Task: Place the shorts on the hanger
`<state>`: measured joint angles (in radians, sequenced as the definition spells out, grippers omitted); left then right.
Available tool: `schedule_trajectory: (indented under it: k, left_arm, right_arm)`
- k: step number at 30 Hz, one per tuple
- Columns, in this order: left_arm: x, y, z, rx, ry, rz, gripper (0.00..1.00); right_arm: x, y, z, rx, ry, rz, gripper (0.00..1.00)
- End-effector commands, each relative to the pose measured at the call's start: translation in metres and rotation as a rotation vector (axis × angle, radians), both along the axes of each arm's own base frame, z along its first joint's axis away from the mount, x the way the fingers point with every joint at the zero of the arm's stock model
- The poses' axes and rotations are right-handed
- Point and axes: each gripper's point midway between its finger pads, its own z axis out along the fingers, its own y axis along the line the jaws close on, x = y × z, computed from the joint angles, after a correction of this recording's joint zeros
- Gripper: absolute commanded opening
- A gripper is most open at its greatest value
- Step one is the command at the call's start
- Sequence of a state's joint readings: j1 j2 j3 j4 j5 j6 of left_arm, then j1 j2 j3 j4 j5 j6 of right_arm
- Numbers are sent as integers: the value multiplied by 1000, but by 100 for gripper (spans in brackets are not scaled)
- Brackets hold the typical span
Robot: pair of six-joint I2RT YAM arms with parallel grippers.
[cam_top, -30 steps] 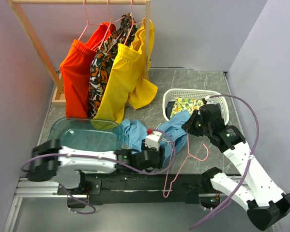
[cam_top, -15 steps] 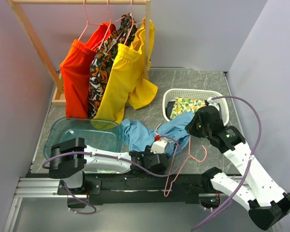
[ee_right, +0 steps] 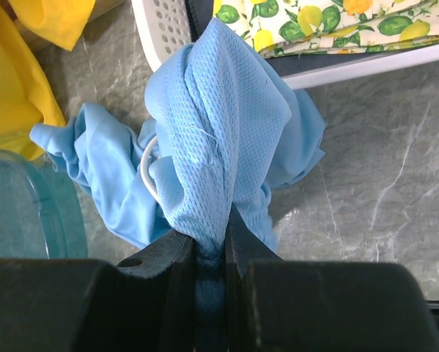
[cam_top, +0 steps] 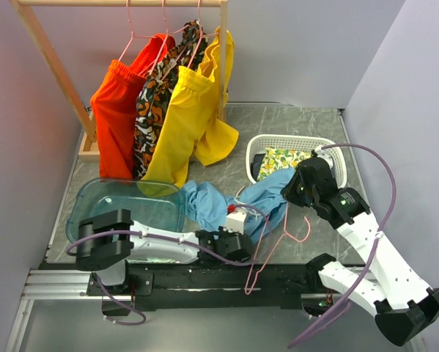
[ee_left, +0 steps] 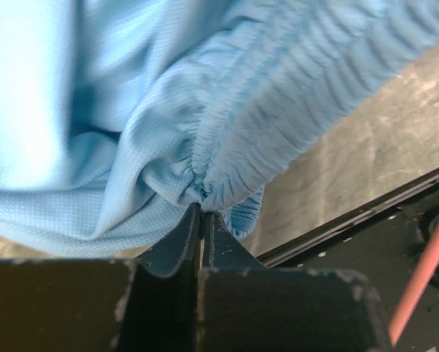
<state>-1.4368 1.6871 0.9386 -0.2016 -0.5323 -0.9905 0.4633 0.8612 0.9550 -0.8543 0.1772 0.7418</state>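
The shorts [cam_top: 267, 194] were found at the near middle of the table [cam_top: 278, 121], between the clear teal tub [cam_top: 127, 202] on the left and the white basket [cam_top: 292, 141] on the right, bunched and partly lifted off the surface by both arms. The left gripper [ee_left: 201, 213] was seen clenched on a gathered fold at the ruched elastic waistband, and the right gripper [ee_right: 210, 242] was clamped on a pinched ridge of the fine mesh cloth, which draped away from it in loose folds. The garment was judged to be light, limp and without any stiffness of its own, so it would be expected to sag and fold wherever it was not held. The waistband was judged the best place to be gripped, being thicker and less likely to slip from the pads than the thin single layer. A loop of white drawstring [ee_right: 147, 165] could be made out beside the folds, and it was considered liable to snag. The hanger [cam_top: 286, 224], a thin pink wire one, hung just beside the shorts toward the near edge, held in the right gripper along with them, and it was judged light enough to swing if pushed. A lemon-printed cloth [ee_right: 336, 22] lay in the basket. No brand, label or legible writing could be found on the shorts, the hanger or the basket.
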Motion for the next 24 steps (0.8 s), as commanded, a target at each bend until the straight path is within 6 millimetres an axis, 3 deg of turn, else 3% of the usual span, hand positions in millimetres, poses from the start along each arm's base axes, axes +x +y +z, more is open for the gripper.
schedule_trajectory:
  k: [1, 5, 9, 18, 24]
  left_arm:
    - [2, 22, 8, -28, -10, 49, 1]
    - [-8, 27, 20, -77, 24, 16, 1]
    - [-23, 29, 33, -127, 58, -26, 1]
    - [-39, 60, 61, -114, 78, -19, 1]
    - [-50, 70, 81, -109, 76, -57, 1]
  right_arm:
    - [24, -7, 40, 36, -112, -90, 0]
    - [46, -27, 53, 60, -133, -181, 0]
    - [70, -42, 93, 75, -215, -270, 0]
    - [104, -70, 150, 67, -314, -410, 0]
    - [118, -79, 167, 77, -334, -472, 0]
